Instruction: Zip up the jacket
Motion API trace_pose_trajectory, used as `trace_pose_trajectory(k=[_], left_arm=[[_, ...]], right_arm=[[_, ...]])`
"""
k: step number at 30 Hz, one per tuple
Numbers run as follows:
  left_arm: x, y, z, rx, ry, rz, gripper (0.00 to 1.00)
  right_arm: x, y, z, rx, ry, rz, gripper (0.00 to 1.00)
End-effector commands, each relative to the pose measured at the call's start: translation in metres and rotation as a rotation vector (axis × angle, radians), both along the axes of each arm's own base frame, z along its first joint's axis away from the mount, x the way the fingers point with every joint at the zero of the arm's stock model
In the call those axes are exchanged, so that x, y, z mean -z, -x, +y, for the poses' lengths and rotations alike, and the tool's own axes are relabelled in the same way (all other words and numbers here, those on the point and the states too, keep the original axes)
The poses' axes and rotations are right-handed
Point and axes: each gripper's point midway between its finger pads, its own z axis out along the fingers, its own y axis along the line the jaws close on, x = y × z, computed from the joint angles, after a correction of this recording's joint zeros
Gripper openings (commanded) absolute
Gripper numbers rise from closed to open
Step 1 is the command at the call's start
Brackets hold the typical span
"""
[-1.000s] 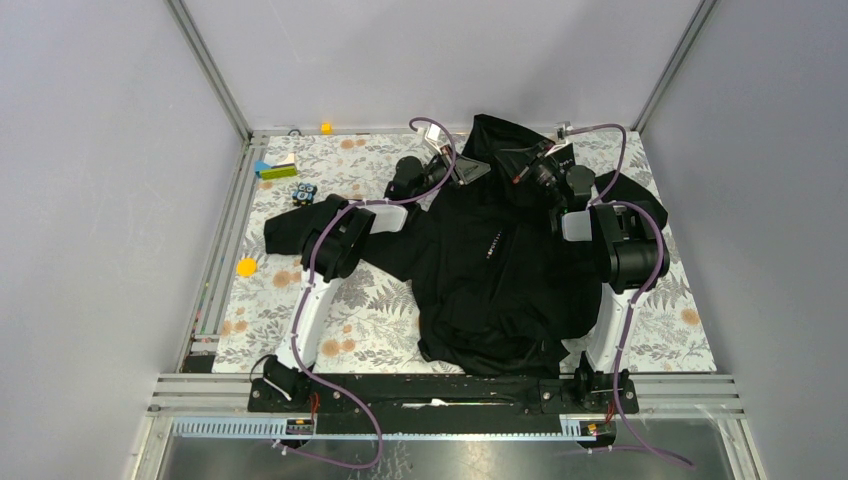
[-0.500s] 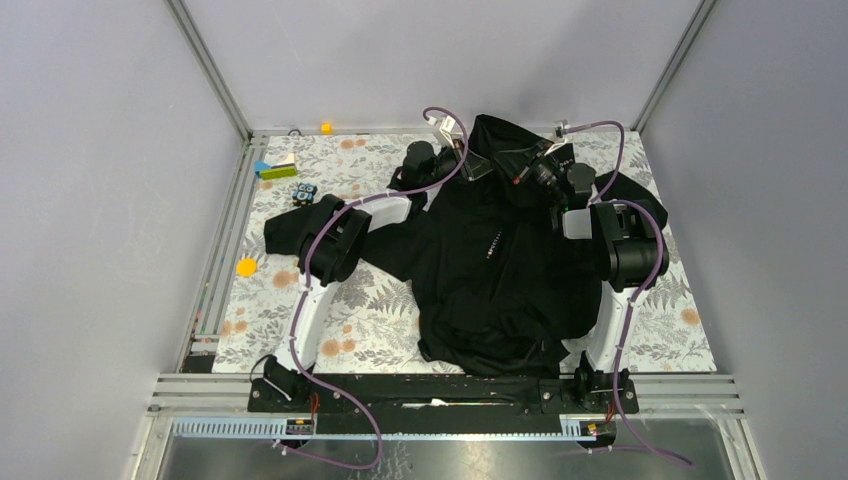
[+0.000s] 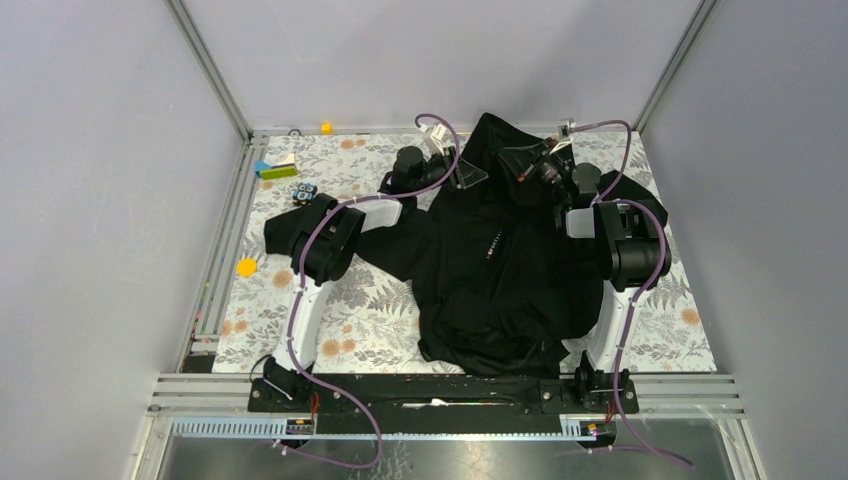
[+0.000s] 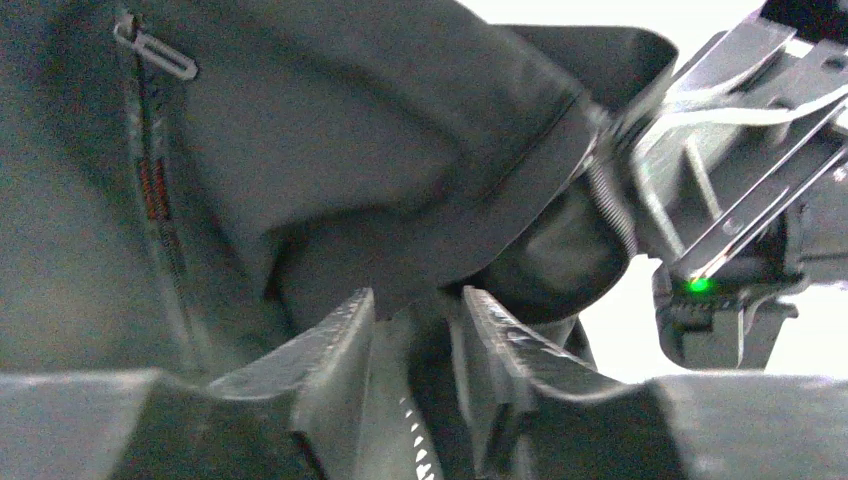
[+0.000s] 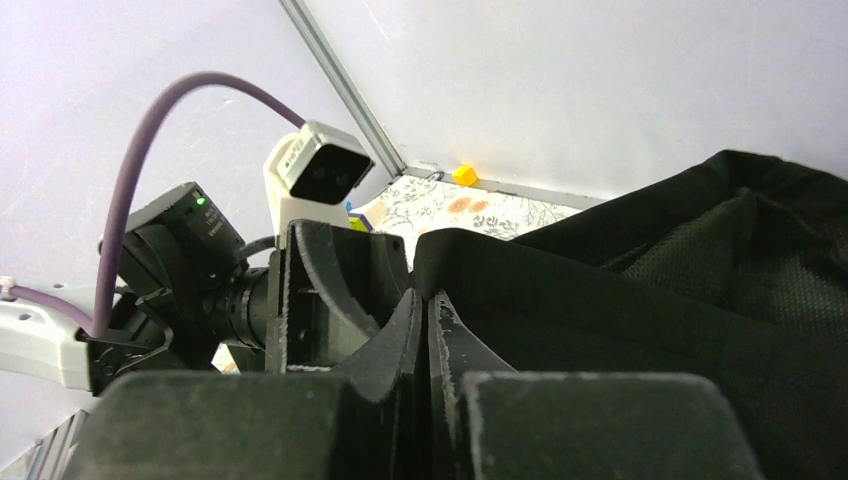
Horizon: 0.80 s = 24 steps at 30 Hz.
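Jacket (image 3: 490, 280) in outstretched right gripper (image 5: 428, 296)

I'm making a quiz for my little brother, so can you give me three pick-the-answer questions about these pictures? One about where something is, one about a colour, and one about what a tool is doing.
1. Where is the yellow disc?
A) inside a cup
B) on the table beside the left arm
C) up on the wall

2. What colour is the jacket?
A) red
B) white
C) black

3. What is the right tool doing?
A) pinching the jacket's edge
B) standing wide open
C) holding a spoon

Answers:
1 B, the disc lies flat on the flowery table next to that arm.
2 C, the whole jacket looks black.
3 A, its fingers are closed with the jacket's edge between them.
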Motion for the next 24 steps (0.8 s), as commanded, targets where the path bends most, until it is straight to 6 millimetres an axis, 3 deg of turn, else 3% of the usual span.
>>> trace_pose_trajectory(k=[1, 3, 8, 15, 19, 24], left_arm=[[-0.067, 0.018, 0.012, 0.106, 0.118, -0.172, 0.52], [-0.081, 0.030, 0.014, 0.158, 0.128, -0.233, 0.60], [-0.129, 0.050, 0.021, 0.229, 0.124, -0.332, 0.70], [-0.188, 0.005, 0.003, 0.108, 0.001, -0.335, 0.77], [-0.191, -0.028, -0.002, 0.041, 0.008, -0.277, 0.74], [-0.174, -0.040, -0.005, 0.024, 0.001, -0.263, 0.70]], right_arm=[[-0.054, 0.012, 0.002, -0.039, 0.008, -0.272, 0.00], [-0.053, 0.011, 0.004, -0.060, 0.010, -0.268, 0.00], [-0.051, 0.012, 0.006, -0.082, 0.018, -0.267, 0.00], [-0.049, 0.015, 0.007, -0.089, 0.027, -0.269, 0.00], [-0.050, 0.015, 0.007, -0.087, 0.028, -0.272, 0.00], [-0.048, 0.013, 0.008, -0.095, 0.026, -0.266, 0.00]])
